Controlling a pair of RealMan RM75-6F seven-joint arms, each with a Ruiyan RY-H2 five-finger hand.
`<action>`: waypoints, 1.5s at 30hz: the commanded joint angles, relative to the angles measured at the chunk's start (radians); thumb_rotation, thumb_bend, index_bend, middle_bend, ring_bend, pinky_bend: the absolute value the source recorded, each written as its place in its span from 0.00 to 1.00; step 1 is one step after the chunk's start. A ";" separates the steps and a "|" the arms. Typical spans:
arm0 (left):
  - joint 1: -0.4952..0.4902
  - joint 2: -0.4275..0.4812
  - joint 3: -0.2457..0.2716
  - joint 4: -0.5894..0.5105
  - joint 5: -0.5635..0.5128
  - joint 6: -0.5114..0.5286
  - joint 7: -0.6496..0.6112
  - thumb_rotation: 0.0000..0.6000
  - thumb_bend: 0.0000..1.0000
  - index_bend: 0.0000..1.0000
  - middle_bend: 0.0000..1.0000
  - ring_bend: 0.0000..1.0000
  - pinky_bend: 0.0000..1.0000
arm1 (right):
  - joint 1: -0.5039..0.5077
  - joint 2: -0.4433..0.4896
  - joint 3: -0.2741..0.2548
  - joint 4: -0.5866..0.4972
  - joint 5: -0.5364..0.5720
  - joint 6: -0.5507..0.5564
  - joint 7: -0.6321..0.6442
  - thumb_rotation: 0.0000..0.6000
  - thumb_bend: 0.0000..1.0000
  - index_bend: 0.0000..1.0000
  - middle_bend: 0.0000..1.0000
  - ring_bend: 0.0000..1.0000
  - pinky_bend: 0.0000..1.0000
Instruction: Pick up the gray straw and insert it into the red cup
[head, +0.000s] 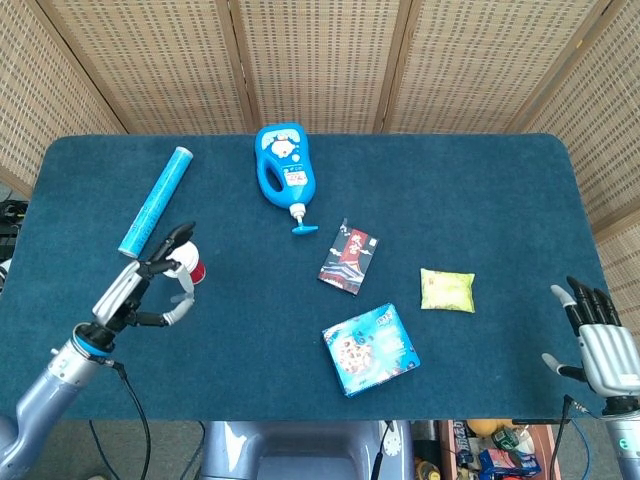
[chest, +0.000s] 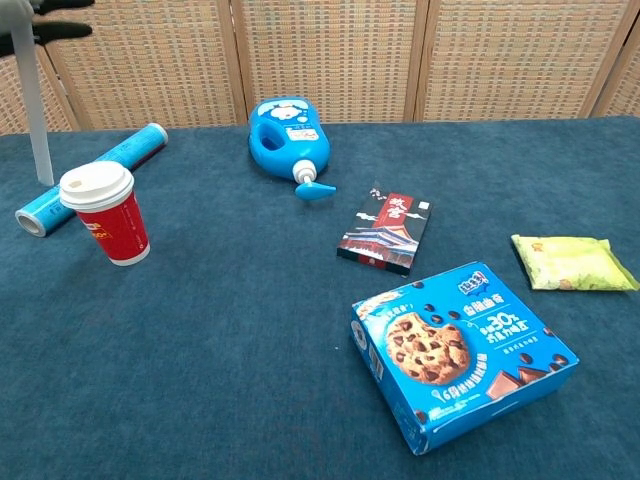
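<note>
Left hand (head: 140, 290) gripped the gray straw (chest: 37, 120) upright above the red cup (chest: 110, 215), presumably aligning for insertion; right hand (head: 603, 345) idle, fingers spread.

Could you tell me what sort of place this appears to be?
Probably an indoor robot test station: a table covered in blue cloth, woven folding screens behind it, and assorted goods laid out, like the cookie box and red cup.

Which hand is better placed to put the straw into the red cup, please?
The left hand: it holds the gray straw upright just beside the red cup. The right hand is empty at the table's far right edge.
</note>
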 joint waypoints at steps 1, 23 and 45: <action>-0.008 -0.043 -0.058 0.094 -0.053 0.066 -0.173 1.00 0.58 0.61 0.00 0.00 0.00 | 0.004 -0.004 0.004 0.005 0.011 -0.010 -0.005 1.00 0.00 0.00 0.00 0.00 0.00; -0.012 -0.109 -0.074 0.321 -0.157 -0.019 -0.356 1.00 0.61 0.61 0.00 0.00 0.00 | 0.018 -0.007 0.028 0.044 0.074 -0.059 0.045 1.00 0.00 0.00 0.00 0.00 0.00; -0.034 -0.232 -0.102 0.459 -0.183 -0.066 -0.457 1.00 0.61 0.62 0.00 0.00 0.00 | 0.020 -0.008 0.034 0.060 0.091 -0.074 0.057 1.00 0.00 0.00 0.00 0.00 0.00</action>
